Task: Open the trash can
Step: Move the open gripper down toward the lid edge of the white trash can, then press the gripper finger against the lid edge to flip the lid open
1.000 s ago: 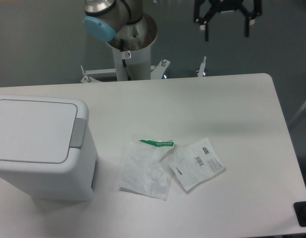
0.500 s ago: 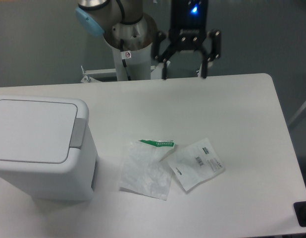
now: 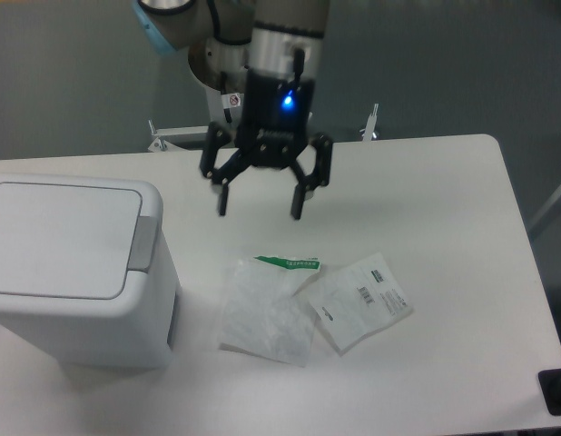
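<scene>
White trash can [image 3: 76, 272] at nine o'clock on the tabletop [image 3: 444, 209], lid flat and closed, grey tab [image 3: 142, 243] untouched. End effector [image 3: 259, 204] near twelve, spread wide, empty. All left undone.

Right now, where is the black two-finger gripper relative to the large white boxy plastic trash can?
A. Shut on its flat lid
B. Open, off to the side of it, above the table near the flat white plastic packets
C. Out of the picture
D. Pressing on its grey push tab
B: the gripper hangs with fingers spread over the white table, just behind the packets, clear of the trash can, whose lid is shut.
</scene>
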Tool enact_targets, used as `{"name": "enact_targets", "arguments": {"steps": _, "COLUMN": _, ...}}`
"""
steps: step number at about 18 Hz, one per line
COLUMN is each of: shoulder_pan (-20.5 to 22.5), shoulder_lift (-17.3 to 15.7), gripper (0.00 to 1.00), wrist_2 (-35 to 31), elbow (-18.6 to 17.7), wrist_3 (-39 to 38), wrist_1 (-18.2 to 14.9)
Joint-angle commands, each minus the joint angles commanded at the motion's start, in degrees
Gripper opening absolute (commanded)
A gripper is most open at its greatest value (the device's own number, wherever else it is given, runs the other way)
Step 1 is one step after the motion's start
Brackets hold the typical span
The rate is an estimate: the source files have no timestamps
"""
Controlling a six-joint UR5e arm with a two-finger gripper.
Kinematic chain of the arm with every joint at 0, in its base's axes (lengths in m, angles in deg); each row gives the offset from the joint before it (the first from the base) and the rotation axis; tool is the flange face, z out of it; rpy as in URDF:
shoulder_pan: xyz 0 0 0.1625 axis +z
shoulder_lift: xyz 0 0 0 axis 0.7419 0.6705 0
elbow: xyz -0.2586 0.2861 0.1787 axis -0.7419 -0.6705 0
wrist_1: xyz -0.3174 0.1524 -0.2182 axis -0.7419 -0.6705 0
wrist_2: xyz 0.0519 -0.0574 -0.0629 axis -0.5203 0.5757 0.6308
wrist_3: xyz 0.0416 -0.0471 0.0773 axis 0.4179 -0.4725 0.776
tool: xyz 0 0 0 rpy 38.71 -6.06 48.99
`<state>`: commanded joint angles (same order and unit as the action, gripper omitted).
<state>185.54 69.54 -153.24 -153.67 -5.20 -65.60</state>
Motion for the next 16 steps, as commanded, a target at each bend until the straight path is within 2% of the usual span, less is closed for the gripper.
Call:
{"name": "enact_targets", "arguments": {"steps": 8, "shoulder_pan": -3.8, "shoulder_lift": 1.1, "gripper": 1.0, "wrist_2": -0.4, "elbow": -1.6, "wrist_3": 0.0, "wrist_1": -0.1}}
{"name": "enact_targets", "arguments": {"steps": 16, "shoulder_pan": -4.5, "shoulder_lift": 1.1, "gripper": 1.0, "wrist_2": -0.4, "elbow": -2.1, "wrist_3": 0.1, "wrist_1": 0.0}}
